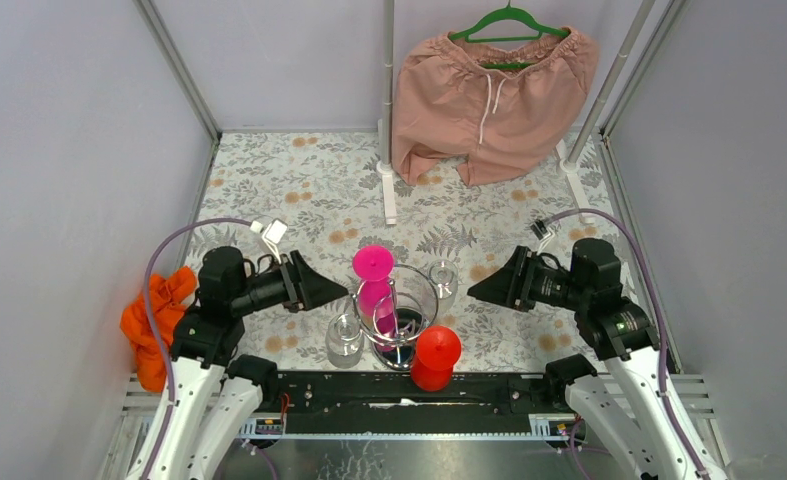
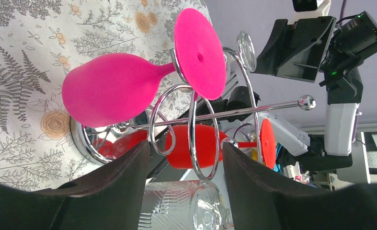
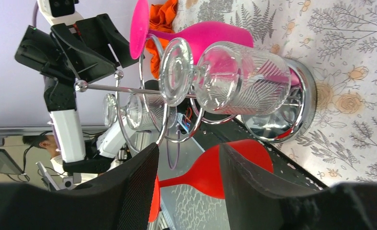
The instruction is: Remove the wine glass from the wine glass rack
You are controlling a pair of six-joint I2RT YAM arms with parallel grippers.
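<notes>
The chrome wine glass rack (image 1: 401, 318) stands at the near middle of the table, with a round mirror base (image 2: 86, 143) and wire rings (image 2: 203, 139). Hanging upside down on it are a pink wine glass (image 1: 374, 268), a red wine glass (image 1: 435, 352) and two clear ribbed glasses (image 1: 344, 340) (image 1: 442, 280). My left gripper (image 1: 341, 291) is open and empty just left of the rack; its view shows the pink glass (image 2: 109, 88), the red glass (image 2: 196, 146) and a clear glass (image 2: 186, 206). My right gripper (image 1: 474, 290) is open and empty just right of the rack, facing a clear glass (image 3: 239, 79) and the red glass (image 3: 234, 165).
Peach shorts (image 1: 494, 95) hang on a green hanger at the back beside a tall white pole (image 1: 387, 110). An orange cloth (image 1: 157, 322) lies at the left edge. A black rail (image 1: 409, 392) runs along the near edge. Grey walls close in both sides.
</notes>
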